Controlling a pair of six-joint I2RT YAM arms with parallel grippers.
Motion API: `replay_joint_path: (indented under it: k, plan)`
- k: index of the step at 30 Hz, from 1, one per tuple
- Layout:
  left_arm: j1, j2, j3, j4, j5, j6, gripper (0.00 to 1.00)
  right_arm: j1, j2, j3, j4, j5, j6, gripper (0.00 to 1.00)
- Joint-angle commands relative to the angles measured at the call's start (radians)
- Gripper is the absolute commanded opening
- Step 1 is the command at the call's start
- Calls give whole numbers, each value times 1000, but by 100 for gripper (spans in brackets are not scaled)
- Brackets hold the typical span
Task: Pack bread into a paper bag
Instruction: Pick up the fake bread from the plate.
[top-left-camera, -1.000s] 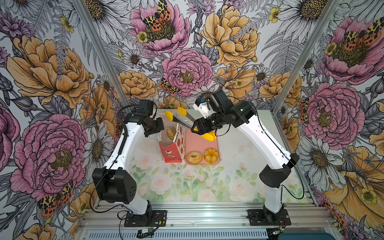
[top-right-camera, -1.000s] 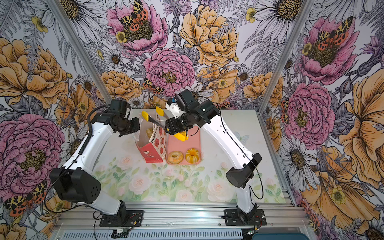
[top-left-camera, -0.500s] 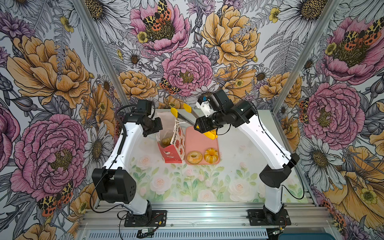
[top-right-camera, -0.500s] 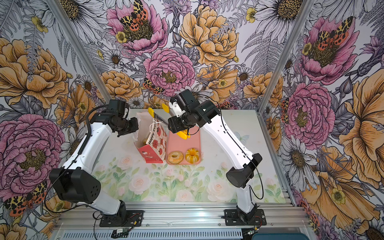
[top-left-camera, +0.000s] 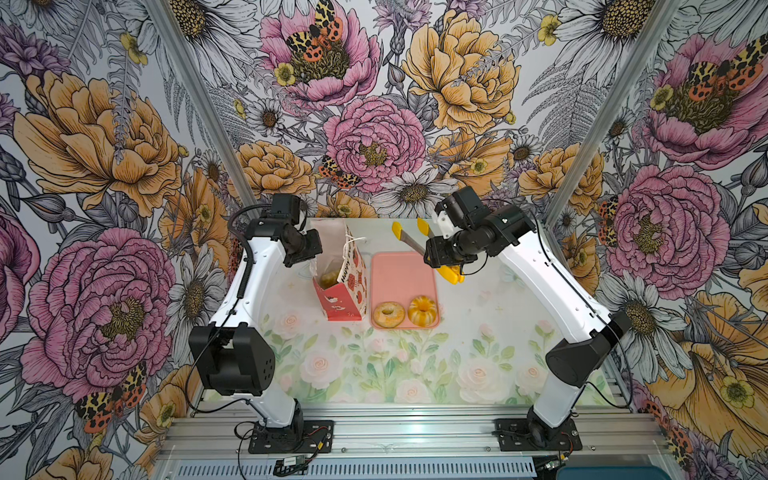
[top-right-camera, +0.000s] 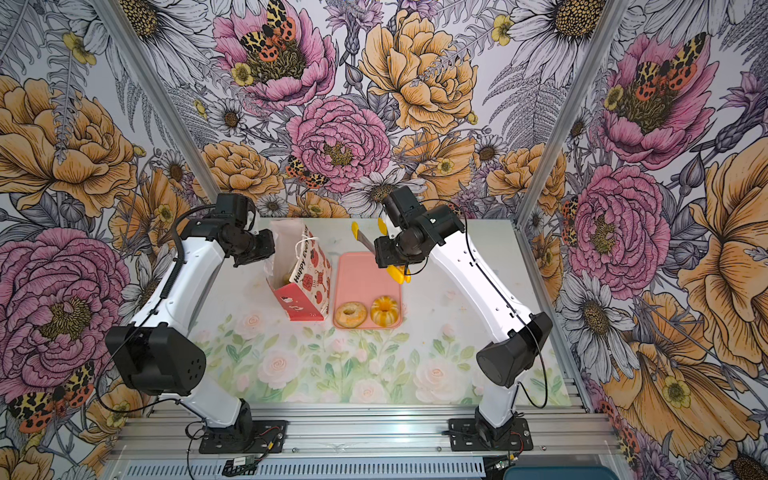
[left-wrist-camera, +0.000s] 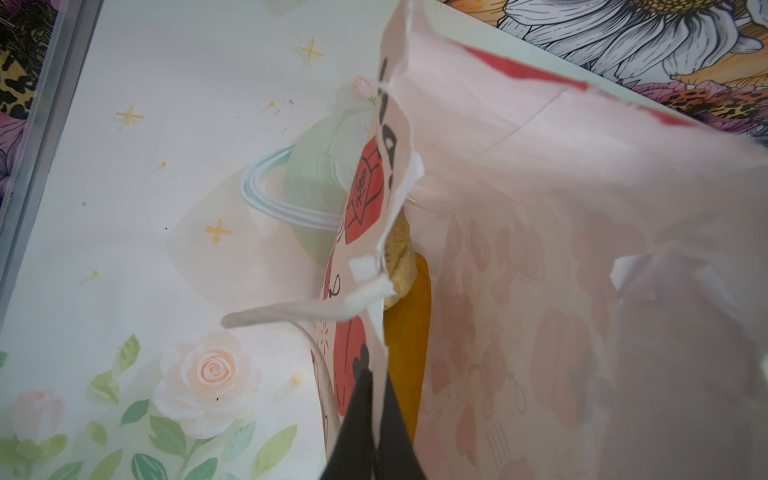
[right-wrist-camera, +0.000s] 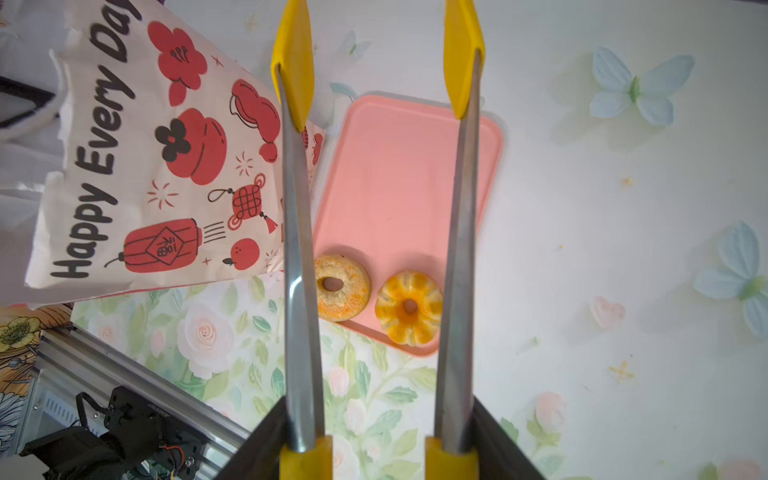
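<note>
Your right gripper (top-left-camera: 436, 254) is holding the tongs (right-wrist-camera: 297, 257), blades standing part open and gripping nothing. Your left gripper (left-wrist-camera: 376, 436) is pinching the rim of the paper bag (top-left-camera: 353, 286); some bread (top-left-camera: 330, 277) is lying inside. The bagel (top-left-camera: 389, 314) and fluted bun (top-left-camera: 423, 310) are sitting at the near end of the pink tray (top-left-camera: 401, 270). Both are likely handling light, soft and crushable: be taking each across its outer flanks, gently.

The paper bag (top-right-camera: 311, 266) stands open beside the pink tray (top-right-camera: 363, 278), which carries 2 breads: ring bagel (top-right-camera: 351, 314) and fluted bun (top-right-camera: 384, 311). The right gripper (top-right-camera: 385, 255) holds tongs (top-right-camera: 364, 240) near its far end.
</note>
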Motion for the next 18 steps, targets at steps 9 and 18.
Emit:
replay_joint_path:
  k: [9, 18]
  plan:
    - [10, 22, 35, 13, 11, 29, 0, 8, -230, -450, 48, -65, 121, 63]
    - [5, 26, 28, 11, 14, 32, 0, 22, -326, -626, 75, -103, 179, 63]
